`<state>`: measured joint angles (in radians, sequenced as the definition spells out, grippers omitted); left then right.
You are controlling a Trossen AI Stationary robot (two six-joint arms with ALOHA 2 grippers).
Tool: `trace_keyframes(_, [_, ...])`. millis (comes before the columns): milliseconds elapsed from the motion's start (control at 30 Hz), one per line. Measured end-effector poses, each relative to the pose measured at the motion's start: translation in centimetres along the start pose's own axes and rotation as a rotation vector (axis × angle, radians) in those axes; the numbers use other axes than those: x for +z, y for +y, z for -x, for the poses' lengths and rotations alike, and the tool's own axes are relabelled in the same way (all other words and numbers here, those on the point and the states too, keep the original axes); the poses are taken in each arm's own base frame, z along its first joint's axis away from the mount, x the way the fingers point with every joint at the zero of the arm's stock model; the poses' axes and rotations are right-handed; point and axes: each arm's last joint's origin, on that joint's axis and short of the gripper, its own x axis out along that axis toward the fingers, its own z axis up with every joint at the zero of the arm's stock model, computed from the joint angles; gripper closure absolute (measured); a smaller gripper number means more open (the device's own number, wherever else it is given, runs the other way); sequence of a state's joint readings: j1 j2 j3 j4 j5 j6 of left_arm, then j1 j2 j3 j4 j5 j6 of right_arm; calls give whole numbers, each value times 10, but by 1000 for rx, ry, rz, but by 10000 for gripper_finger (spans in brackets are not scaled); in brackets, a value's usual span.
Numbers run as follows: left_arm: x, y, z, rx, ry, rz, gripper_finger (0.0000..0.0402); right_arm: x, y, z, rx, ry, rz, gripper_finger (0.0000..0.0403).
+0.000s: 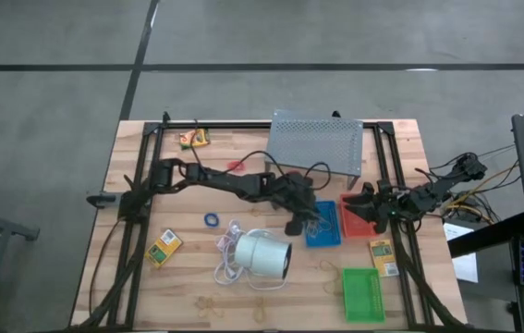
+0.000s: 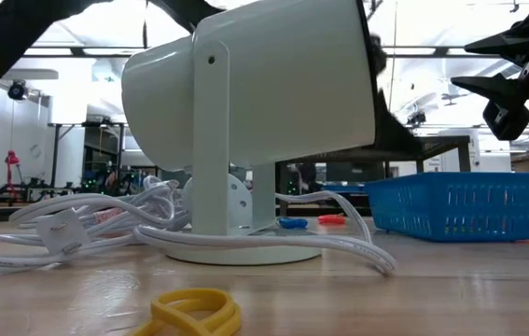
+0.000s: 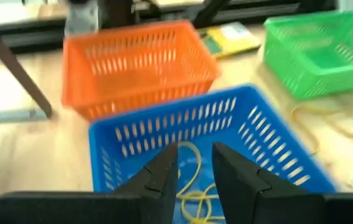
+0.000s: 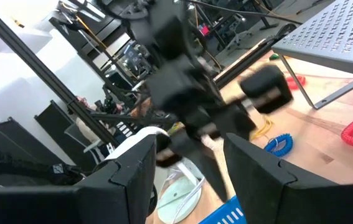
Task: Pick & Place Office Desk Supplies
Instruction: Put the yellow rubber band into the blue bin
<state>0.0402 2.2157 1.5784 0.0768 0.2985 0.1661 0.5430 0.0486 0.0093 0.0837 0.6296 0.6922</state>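
Observation:
My left gripper (image 1: 302,220) hangs over the near-left part of the blue tray (image 1: 322,226), fingers pointing down and a little apart (image 3: 195,169), holding nothing. Tan rubber bands (image 3: 195,186) lie on the blue tray's floor below them. The red tray (image 1: 358,215) stands next to the blue tray's right side, and shows orange in the left wrist view (image 3: 132,62). My right gripper (image 1: 366,205) is open and empty (image 4: 192,174) over the red tray and faces the left gripper. The green tray (image 1: 363,294) stands at the near right.
The white cylinder (image 1: 263,255) with its cord lies left of the blue tray. The grey perforated stand (image 1: 317,143) stands behind. Yellow boxes (image 1: 164,248) (image 1: 383,256) (image 1: 192,139), a blue loop (image 1: 212,220), a red loop (image 1: 236,166) and loose rubber bands (image 1: 331,270) (image 1: 208,303) lie about.

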Motion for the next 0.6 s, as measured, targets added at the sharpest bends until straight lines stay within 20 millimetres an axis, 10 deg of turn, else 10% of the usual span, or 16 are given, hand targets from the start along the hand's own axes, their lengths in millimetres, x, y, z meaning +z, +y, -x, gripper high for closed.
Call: trace_keyframes(600, [53,-24,76,68,35,-149,297,0,0,0,0,0,0,218])
